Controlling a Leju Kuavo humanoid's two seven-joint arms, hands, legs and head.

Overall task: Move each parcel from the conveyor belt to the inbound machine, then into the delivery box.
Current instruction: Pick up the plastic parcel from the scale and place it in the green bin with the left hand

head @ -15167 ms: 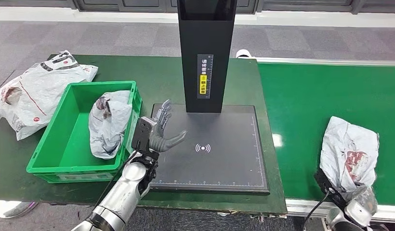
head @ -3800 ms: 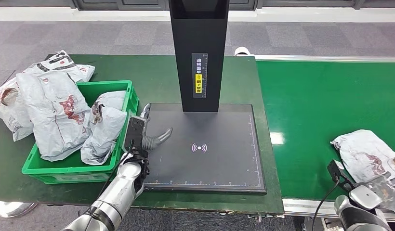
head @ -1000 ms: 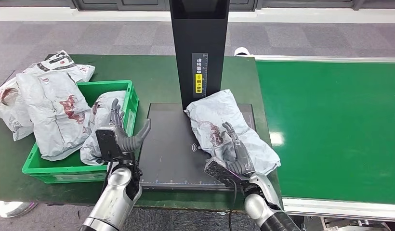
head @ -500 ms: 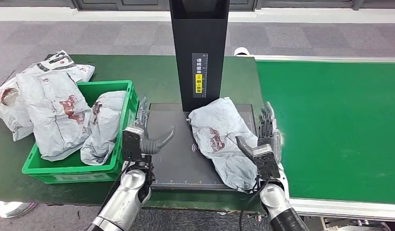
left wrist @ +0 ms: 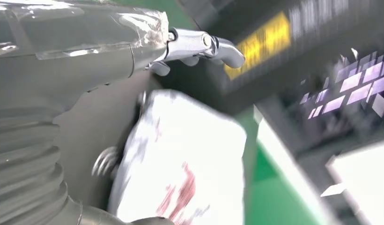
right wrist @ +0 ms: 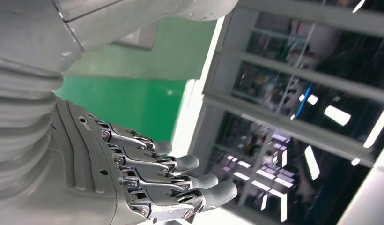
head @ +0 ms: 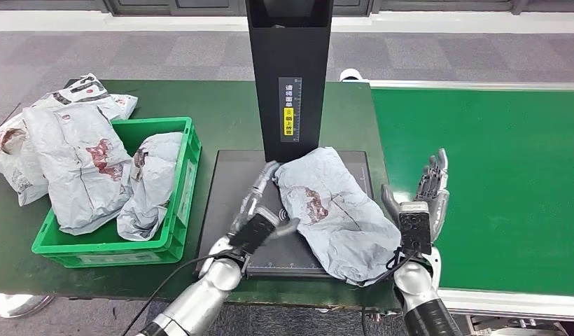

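A crumpled grey parcel (head: 333, 210) with red print lies on the black scanner plate (head: 225, 189) of the inbound machine, at the foot of its black column (head: 291, 77). My left hand (head: 260, 210) reaches across the plate to the parcel's left edge, fingers spread and thumb close to the wrapper, not closed on it. The blurred left wrist view shows the parcel (left wrist: 180, 159) between the extended fingers (left wrist: 204, 44) and the thumb. My right hand (head: 421, 203) stands open and upright just right of the parcel, at the belt's edge, holding nothing; its fingers (right wrist: 171, 183) are apart.
A green crate (head: 95, 245) left of the plate holds two parcels (head: 155, 182) (head: 81, 168), one hanging over its left rim. Another parcel (head: 11, 154) lies on the table at the far left. The green conveyor belt (head: 494, 175) runs on the right.
The right hand brought the parcel from the belt to the plate, let go and drew off to the right. The left hand swung right across the plate to the parcel's left edge.
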